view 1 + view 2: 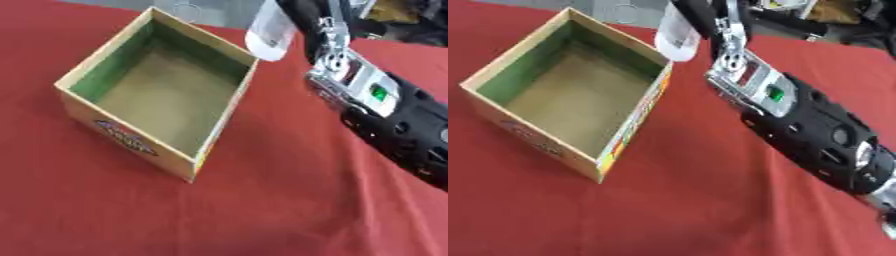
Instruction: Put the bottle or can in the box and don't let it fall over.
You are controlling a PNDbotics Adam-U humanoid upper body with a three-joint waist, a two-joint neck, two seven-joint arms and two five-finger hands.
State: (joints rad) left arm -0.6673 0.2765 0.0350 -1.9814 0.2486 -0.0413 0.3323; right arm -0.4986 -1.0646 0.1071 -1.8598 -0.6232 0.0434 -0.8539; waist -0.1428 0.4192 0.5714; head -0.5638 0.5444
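Red cloth-covered table (262, 200), dark clutter along the far edge, too blurred to identify. Open-topped square cardboard box (131, 132) sits on the cloth at left, one corner toward the camera; green inner walls, brown floor, printed label on the outer sides. Nothing inside it.

Pale translucent bottle (271, 30) is held in the air just above and outside the box's far right corner, base end toward the camera, long axis tilted, upper end leaning away. Its top is cut off at the frame edge.

Right hand (306, 22), silver, wraps dark fingers round the bottle's side; fingertips hidden behind it. Silver-and-black forearm (815, 130) runs in from lower right. Left hand absent from both views.
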